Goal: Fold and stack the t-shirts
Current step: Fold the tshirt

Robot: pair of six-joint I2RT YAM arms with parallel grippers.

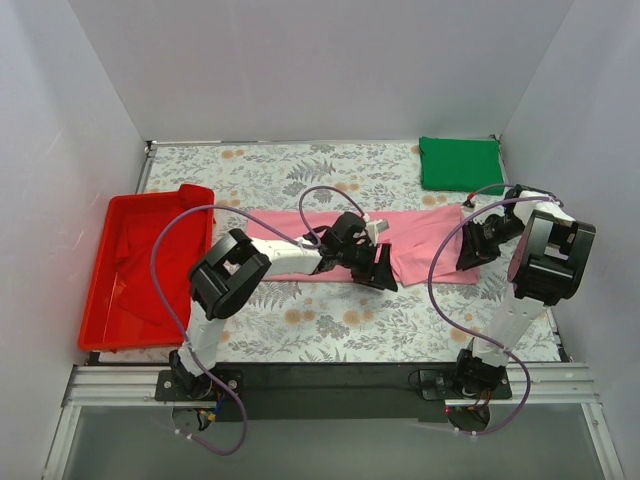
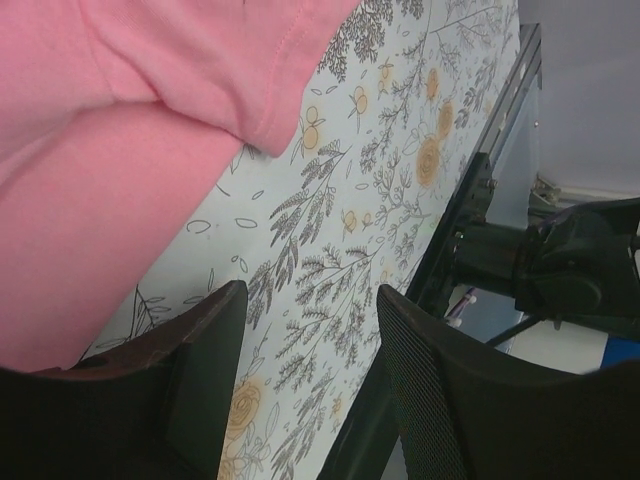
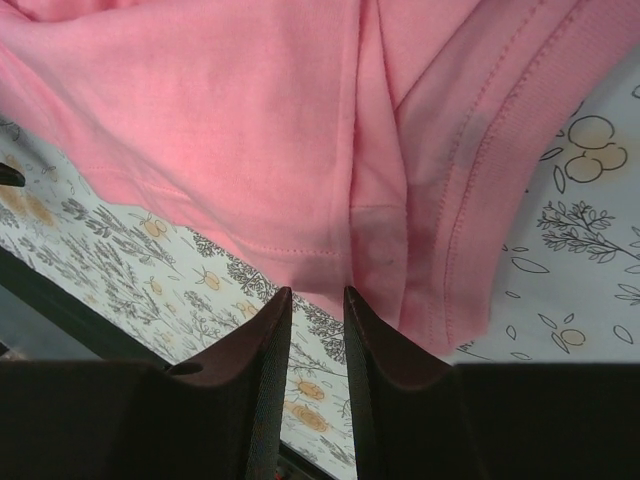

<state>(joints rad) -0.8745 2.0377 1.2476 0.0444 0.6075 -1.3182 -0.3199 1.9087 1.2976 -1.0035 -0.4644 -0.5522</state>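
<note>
Reaching in from the near edge of the floral-patterned desk [image 1: 330,320], both arms bend over the light pink t-shirt [image 1: 420,240], which lies as a long band across the middle of the desk. The left gripper [image 1: 378,268] sits at the band's near edge around its middle. In its wrist view the left gripper [image 2: 310,300] is released, its fingers wide apart over bare desk [image 2: 330,230] with nothing between them and the pink cloth [image 2: 100,150] just off to one side. The right gripper [image 1: 470,255] is at the shirt's right end. Its wrist view shows the right gripper [image 3: 317,295] with its jaws only narrowly parted and clamping nothing, the stitched hem of the pink t-shirt [image 3: 230,110] just past the tips and a ribbed band [image 3: 500,150] beside it. A red plastic tray [image 1: 160,195] rests along the left side of the desk. At the far right corner, just beyond the pink one, the dark green t-shirt [image 1: 460,163] lies folded into a neat rectangle.
</note>
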